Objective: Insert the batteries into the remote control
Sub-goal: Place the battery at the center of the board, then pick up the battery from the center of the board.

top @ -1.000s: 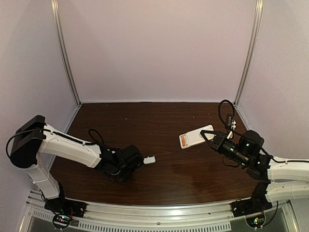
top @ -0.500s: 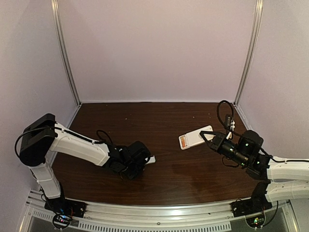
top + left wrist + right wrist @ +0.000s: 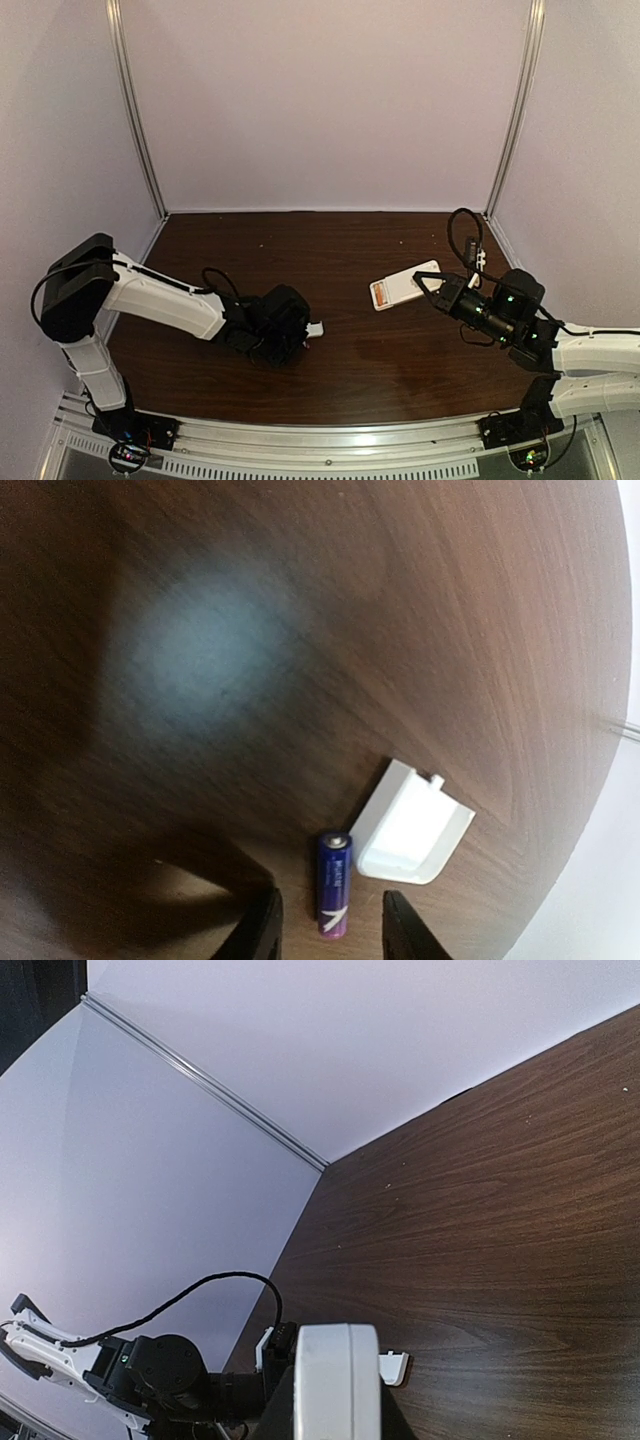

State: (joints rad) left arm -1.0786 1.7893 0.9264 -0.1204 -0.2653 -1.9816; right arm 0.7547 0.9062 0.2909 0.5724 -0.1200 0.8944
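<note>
A purple battery (image 3: pixel 334 883) lies on the table between the two fingers of my left gripper (image 3: pixel 333 936). The jaws stand open, with a gap on each side of the battery. In the top view that gripper (image 3: pixel 298 338) sits low at the centre left. The white remote control (image 3: pixel 405 284) is held off to the right, with my right gripper (image 3: pixel 428 282) shut on its far end. An orange battery (image 3: pixel 379 294) shows in the remote's left end. In the right wrist view the remote's end (image 3: pixel 338 1380) fills the space between the fingers.
A plain white cover piece (image 3: pixel 412 823) lies just right of the purple battery, almost touching it; in the top view the cover piece (image 3: pixel 314 328) is beside the left gripper. Pale walls close in the dark wooden table (image 3: pixel 330 250) on three sides.
My left arm has reached further right, bringing its gripper up to the white cover piece. The right arm and the remote have not moved.
</note>
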